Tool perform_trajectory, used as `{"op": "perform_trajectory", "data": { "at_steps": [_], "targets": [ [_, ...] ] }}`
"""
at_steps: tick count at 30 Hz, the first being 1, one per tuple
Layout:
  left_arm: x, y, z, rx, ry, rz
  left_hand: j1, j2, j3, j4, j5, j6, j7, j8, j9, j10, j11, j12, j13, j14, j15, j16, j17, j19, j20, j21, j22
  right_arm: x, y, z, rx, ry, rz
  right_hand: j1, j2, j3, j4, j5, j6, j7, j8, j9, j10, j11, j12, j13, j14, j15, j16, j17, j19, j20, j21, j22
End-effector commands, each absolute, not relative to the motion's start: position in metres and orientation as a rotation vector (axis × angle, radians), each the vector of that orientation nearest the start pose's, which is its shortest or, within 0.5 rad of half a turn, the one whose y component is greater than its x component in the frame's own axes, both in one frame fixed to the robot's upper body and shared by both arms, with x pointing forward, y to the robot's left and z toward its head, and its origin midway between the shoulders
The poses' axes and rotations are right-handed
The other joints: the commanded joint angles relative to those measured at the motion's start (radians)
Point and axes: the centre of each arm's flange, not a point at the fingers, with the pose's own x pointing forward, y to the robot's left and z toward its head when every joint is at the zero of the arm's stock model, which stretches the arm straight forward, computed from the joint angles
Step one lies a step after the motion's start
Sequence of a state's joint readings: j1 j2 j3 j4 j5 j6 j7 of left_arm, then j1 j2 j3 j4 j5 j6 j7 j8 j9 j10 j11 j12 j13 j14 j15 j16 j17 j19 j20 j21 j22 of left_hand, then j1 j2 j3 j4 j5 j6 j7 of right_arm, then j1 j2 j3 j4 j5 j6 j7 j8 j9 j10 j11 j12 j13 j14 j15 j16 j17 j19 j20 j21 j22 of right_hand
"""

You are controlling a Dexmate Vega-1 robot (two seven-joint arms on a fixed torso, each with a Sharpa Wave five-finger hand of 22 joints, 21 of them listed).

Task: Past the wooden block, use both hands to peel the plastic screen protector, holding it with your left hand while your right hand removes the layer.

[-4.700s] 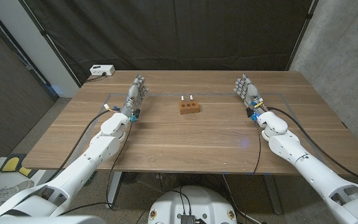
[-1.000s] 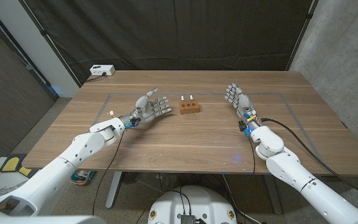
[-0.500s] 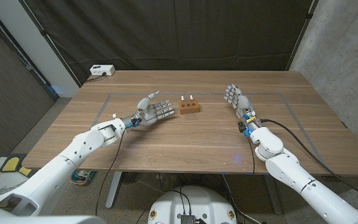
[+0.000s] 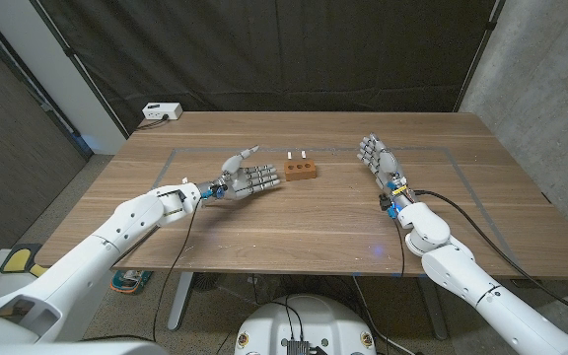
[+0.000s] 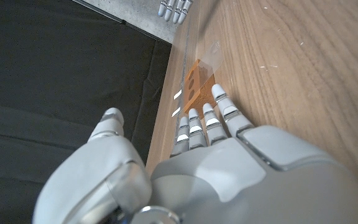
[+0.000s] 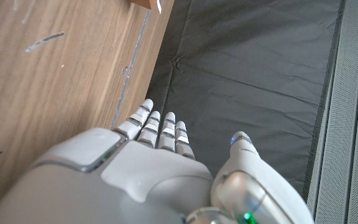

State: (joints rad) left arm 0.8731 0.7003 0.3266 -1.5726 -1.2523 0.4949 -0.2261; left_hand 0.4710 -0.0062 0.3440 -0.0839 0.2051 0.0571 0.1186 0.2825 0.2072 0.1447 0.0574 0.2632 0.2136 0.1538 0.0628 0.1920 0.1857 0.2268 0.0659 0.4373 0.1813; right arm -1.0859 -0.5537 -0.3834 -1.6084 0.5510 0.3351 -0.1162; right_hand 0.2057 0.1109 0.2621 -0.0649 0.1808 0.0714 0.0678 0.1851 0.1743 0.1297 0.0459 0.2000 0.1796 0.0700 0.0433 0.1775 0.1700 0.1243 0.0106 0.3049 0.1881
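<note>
The small orange wooden block (image 4: 301, 171) lies at the table's middle and also shows in the left wrist view (image 5: 194, 84). Just past it are two small white tabs (image 4: 297, 154); the clear screen protector itself is faint but shows by the block in the left wrist view. My left hand (image 4: 249, 178) hovers just left of the block, fingers spread and pointing at it, holding nothing; its fingertips (image 5: 219, 93) come close to the block without touching it. My right hand (image 4: 375, 155) hovers edge-on above the table to the block's right, fingers straight and empty, and shows far off in the left wrist view (image 5: 174, 7).
A white power box (image 4: 161, 111) sits at the table's back left corner. A thin taped outline (image 4: 432, 150) runs around the work area. A black curtain hangs behind the table, and a concrete wall stands to the right.
My left hand has swung from the back left across to the block, drawing closer over the last second. My right hand has shifted slightly inward and has since stayed still.
</note>
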Motion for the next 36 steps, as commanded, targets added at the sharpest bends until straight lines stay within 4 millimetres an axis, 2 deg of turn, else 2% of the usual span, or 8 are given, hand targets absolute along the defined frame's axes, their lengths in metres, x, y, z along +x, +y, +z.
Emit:
{"op": "perform_trajectory", "data": {
  "at_steps": [1,11,15,21,28,32,36],
  "targets": [
    [0.614,0.249,-0.048,-0.299,0.117,-0.662,0.016,-0.004,0.003,-0.01,0.001,0.001,0.02,-0.001,0.002,0.003,0.009,0.005,0.002,0.004,0.004,-0.003,0.003,0.019,0.004,0.01,0.003,0.587,-0.242,-0.074,0.025,-0.651,0.235,0.004,-0.001,0.001,-0.002,0.001,0.007,-0.002,0.002,0.005,0.007,0.0,0.006,0.001,0.009,0.003,0.002,0.003,0.007,-0.001,-0.004,0.004],
    [0.611,0.248,-0.048,-0.276,0.163,-0.665,0.028,-0.007,0.004,-0.017,0.001,-0.002,0.034,-0.008,0.001,0.001,0.022,0.005,0.001,0.011,0.014,-0.003,0.003,0.032,0.009,0.012,0.002,0.591,-0.241,-0.076,0.031,-0.656,0.238,0.002,-0.001,-0.001,-0.002,0.001,0.007,-0.003,0.002,0.005,0.008,0.002,0.006,0.001,0.01,0.005,0.003,0.003,0.009,-0.001,-0.005,0.004],
    [0.613,0.247,-0.046,-0.248,0.173,-0.679,0.037,-0.009,0.003,-0.02,0.0,0.02,0.043,-0.007,0.0,0.028,0.024,0.018,0.0,0.039,0.012,0.003,0.003,0.068,0.018,0.02,0.001,0.591,-0.243,-0.075,0.029,-0.659,0.239,0.002,-0.001,-0.001,-0.001,0.001,0.007,-0.003,0.002,0.005,0.008,0.001,0.006,0.001,0.01,0.004,0.003,0.003,0.01,-0.001,-0.005,0.004],
    [0.616,0.242,-0.045,-0.211,0.198,-0.716,0.039,-0.011,0.001,-0.021,-0.001,0.038,0.047,-0.005,-0.001,0.041,0.029,0.025,-0.001,0.058,0.011,0.006,0.003,0.09,0.018,0.025,0.0,0.59,-0.244,-0.074,0.029,-0.665,0.238,0.002,-0.001,-0.002,-0.002,0.001,0.007,-0.004,0.002,0.005,0.008,0.002,0.006,0.001,0.011,0.005,0.002,0.003,0.01,0.0,-0.007,0.004],
    [0.619,0.241,-0.042,-0.163,0.241,-0.748,0.044,-0.021,-0.006,-0.025,-0.003,0.08,0.059,-0.002,-0.002,0.081,0.039,0.041,-0.005,0.112,0.005,0.011,0.003,0.171,0.023,0.047,0.0,0.589,-0.245,-0.073,0.036,-0.673,0.231,0.001,-0.002,-0.003,-0.001,0.001,0.008,-0.004,0.002,0.005,0.009,0.001,0.006,0.001,0.012,0.006,0.003,0.003,0.011,0.0,-0.007,0.005],
    [0.619,0.241,-0.041,-0.148,0.247,-0.747,0.048,-0.024,-0.007,-0.027,-0.003,0.089,0.07,-0.002,-0.003,0.087,0.045,0.044,-0.005,0.123,0.005,0.011,0.003,0.181,0.027,0.049,0.0,0.588,-0.246,-0.073,0.041,-0.676,0.229,0.0,-0.002,-0.004,-0.001,0.001,0.008,-0.004,0.002,0.005,0.009,0.003,0.006,0.001,0.012,0.006,0.003,0.003,0.012,0.0,-0.008,0.005],
    [0.622,0.24,-0.042,-0.133,0.265,-0.743,0.05,-0.025,-0.007,-0.028,-0.003,0.094,0.069,-0.003,-0.003,0.094,0.041,0.046,-0.006,0.132,0.003,0.012,0.002,0.19,0.025,0.051,0.0,0.587,-0.246,-0.073,0.04,-0.683,0.228,0.0,-0.002,-0.004,-0.001,0.001,0.008,-0.005,0.002,0.005,0.01,0.003,0.006,0.001,0.013,0.006,0.003,0.003,0.013,0.0,-0.008,0.005]
  ]
}}
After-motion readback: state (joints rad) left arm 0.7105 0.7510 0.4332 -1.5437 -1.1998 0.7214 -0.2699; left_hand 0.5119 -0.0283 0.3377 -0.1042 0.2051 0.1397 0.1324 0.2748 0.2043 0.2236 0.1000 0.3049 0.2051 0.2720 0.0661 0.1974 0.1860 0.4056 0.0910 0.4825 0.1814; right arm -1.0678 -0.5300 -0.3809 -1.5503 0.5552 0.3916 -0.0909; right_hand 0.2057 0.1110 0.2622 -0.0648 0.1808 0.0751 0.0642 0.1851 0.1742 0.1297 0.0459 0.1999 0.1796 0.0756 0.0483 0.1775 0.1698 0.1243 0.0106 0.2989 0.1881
